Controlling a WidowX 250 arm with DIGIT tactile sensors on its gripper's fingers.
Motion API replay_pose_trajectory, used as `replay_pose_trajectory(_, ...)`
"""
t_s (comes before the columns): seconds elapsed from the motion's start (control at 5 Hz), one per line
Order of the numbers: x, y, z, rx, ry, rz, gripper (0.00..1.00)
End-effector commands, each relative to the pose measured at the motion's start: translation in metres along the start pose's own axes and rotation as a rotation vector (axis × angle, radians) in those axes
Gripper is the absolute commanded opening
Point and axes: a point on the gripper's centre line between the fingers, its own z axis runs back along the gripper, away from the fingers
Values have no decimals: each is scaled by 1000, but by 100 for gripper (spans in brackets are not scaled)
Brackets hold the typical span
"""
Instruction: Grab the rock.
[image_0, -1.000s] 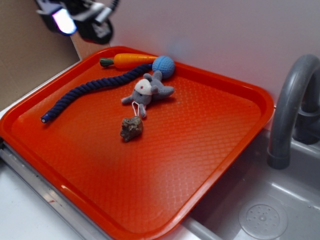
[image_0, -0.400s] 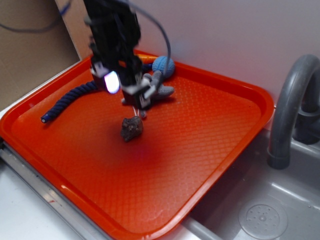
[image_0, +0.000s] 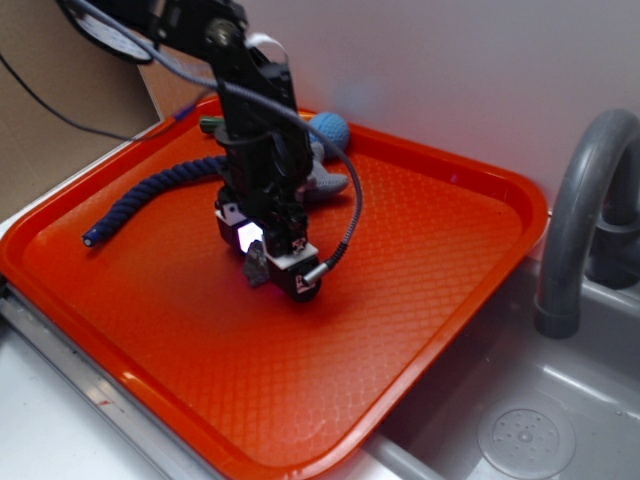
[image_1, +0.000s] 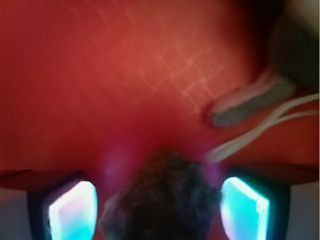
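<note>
Here, 2 views of 1 moment. In the exterior view the gripper (image_0: 268, 262) is low over the orange tray (image_0: 430, 300), roughly at the tray's centre-left, with its body hiding only part of the rock (image_0: 254, 268); much of the dark stone shows between the 2 fingertips at the gripper's lower end. The rock rests on the tray floor. Behind the arm, toward 12 o'clock, lie the grey plush mouse (image_0: 325, 180), the blue crocheted ball (image_0: 330, 128) and part of a toy carrot (image_0: 208, 125); the navy rope (image_0: 150, 192) runs off toward 9 o'clock.

In the wrist view the rock (image_1: 162, 202) sits at 6 o'clock in the frame, directly between the 2 glowing fingertips (image_1: 72, 212), so it lies on the gripper's closing line rather than to either side. The jaws stand spread, with a narrow gap of red tray visible between each lit pad and the stone; no contact can be confirmed. The stone's long axis is hard to judge, as its lower part is cut off by the frame edge. The mouse's foot and white cord (image_1: 260, 130) lie toward 2 o'clock, apart from the rock and outside the jaws.

Judged from this, the next move calls for closing straight in, perhaps after a slight further descent.
</note>
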Motion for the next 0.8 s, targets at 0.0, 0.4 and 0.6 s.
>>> replay_pose_trajectory(0.0,0,12,-6,23,1,-15,0)
replay_pose_trajectory(0.4,-15,48,75,6,-184,-5,0)
replay_pose_trajectory(0.6,-31,75,126,-14,-285,60,0)
